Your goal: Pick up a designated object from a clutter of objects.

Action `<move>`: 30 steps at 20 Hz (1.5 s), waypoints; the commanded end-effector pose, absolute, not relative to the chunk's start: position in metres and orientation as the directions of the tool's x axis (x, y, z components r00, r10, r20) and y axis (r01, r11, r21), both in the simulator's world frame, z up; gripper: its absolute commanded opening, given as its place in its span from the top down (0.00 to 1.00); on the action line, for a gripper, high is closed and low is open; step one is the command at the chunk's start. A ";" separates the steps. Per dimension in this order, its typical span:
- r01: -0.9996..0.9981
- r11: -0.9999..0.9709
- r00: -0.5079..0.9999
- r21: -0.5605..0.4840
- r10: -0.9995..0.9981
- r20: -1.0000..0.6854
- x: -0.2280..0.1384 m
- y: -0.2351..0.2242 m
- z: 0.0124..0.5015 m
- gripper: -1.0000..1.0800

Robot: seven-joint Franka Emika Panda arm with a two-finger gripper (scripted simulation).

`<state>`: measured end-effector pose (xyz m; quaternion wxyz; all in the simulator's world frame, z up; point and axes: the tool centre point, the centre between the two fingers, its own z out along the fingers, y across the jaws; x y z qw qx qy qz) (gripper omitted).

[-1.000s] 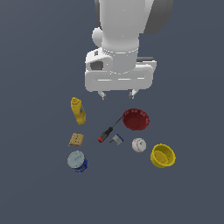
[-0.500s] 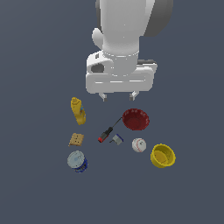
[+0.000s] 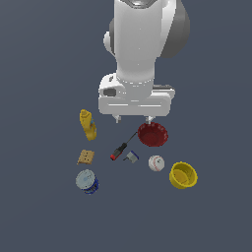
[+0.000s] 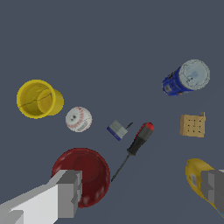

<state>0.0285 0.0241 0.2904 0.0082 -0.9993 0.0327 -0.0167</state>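
Exterior view: claw (image 3: 133, 119) hanging spread wide and empty above the clutter, over the red bowl's (image 3: 152, 134) edge. Tiny grey-blue piece (image 3: 131, 157) lying on the worktop (image 3: 44, 211), between red-handled screwdriver (image 3: 122, 148) and white baseball (image 3: 156, 163). Yellow cup (image 3: 183, 175) at the exterior view's right; yellow bottle (image 3: 88, 124), holed wooden block and blue-white can (image 3: 87, 181) at its left.

Wrist view: grey-blue piece (image 4: 117, 129) just beside the screwdriver handle (image 4: 141, 138), apart from the baseball (image 4: 78, 119). Grey fingertips (image 4: 69, 193) set far apart, nothing between.
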 end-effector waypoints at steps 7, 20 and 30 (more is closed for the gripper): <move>-0.265 -0.964 0.964 -0.025 -0.266 0.018 0.041 0.025 0.232 0.04; -0.576 -0.817 0.817 -0.017 -0.576 0.000 0.046 0.025 0.133 0.04; -0.719 -0.695 0.695 -0.004 -0.719 -0.001 0.041 0.023 0.078 0.04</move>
